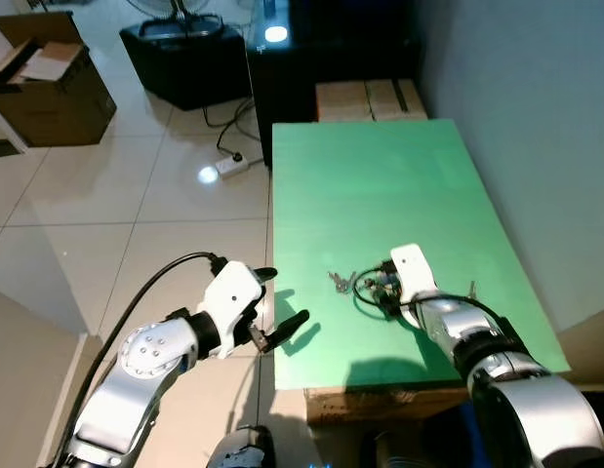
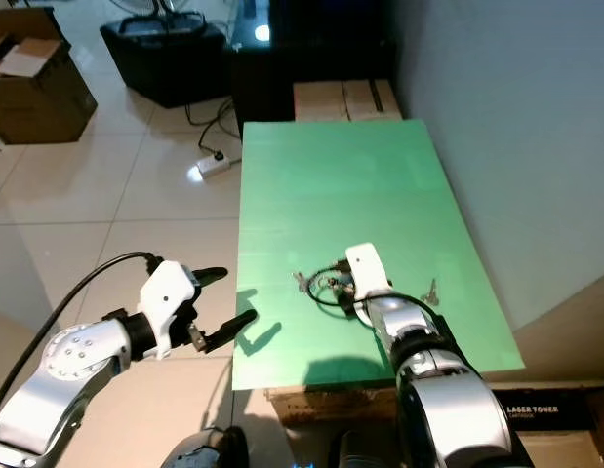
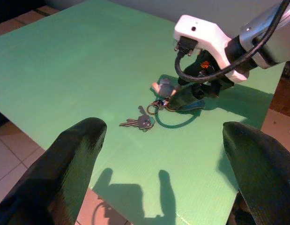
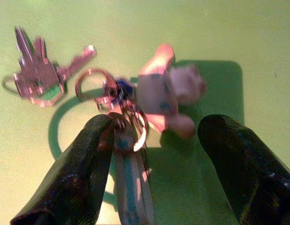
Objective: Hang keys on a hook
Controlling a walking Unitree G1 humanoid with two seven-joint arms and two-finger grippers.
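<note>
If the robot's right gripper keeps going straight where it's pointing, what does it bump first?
Probably the pink charm: the right gripper is open, its fingers either side of it, on the green table.

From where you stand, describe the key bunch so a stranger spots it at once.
Find the green table; near its front edge sits the right gripper, fingers open. The key bunch lies just beyond them, silver keys on rings, next to a pale pink figure charm and blue strap.

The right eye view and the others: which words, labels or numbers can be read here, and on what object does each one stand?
"LASER TONER": on the label of a cardboard box under the near edge of the green table.
Any print on the keys or the small figure charm is too blurred to read.
</note>
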